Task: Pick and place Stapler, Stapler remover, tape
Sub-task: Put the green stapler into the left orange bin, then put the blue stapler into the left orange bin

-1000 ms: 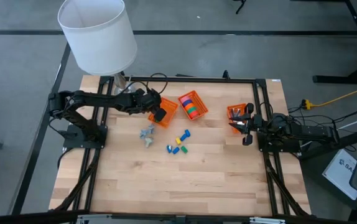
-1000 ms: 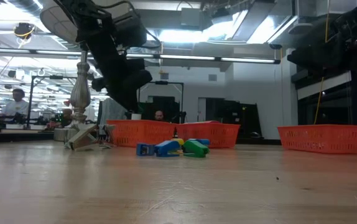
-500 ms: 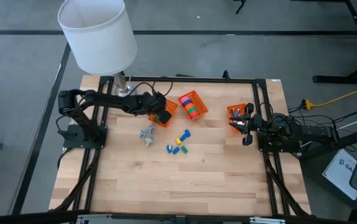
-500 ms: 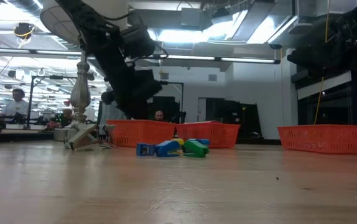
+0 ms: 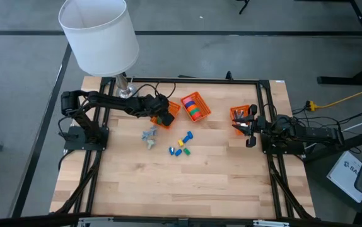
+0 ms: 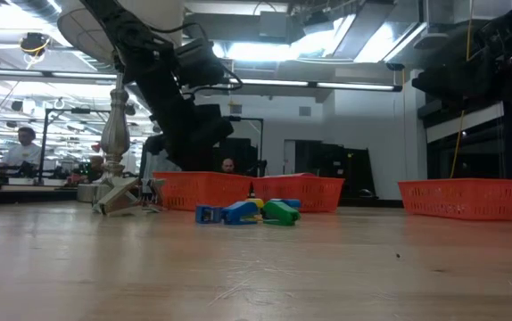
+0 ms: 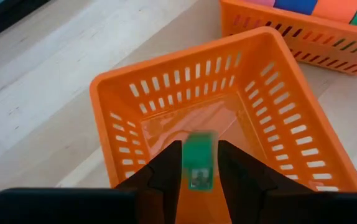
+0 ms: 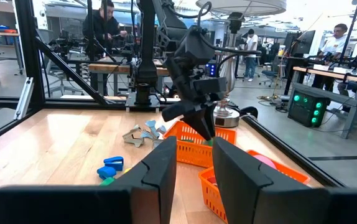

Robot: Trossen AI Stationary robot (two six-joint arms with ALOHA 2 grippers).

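Observation:
My left gripper [image 7: 200, 149] hangs, fingers slanting down, over the left orange basket [image 7: 166, 68]. It is open. A small green blocky piece [image 7: 199, 163] shows blurred between its fingertips, above the basket's floor. Rolls of tape [image 5: 194, 107] stand in the middle basket [image 5: 201, 115]. Grey metal pieces [image 5: 148, 135] and small blue, yellow and green blocks [image 5: 181, 146] lie on the wood. My right gripper [image 8: 194, 149] waits level at the right edge, open with nothing in it, beside the right basket [image 5: 239, 115].
A lamp with a white shade [image 5: 98, 34] stands at the far left corner, close behind my left arm. A black frame [image 5: 266, 101] runs around the tabletop. The near half of the wooden table [image 5: 181, 189] is bare. People sit at desks in the room beyond.
My left gripper has gone down toward the left orange basket and a little toward the table's right, tipping further downward. My right arm has kept still.

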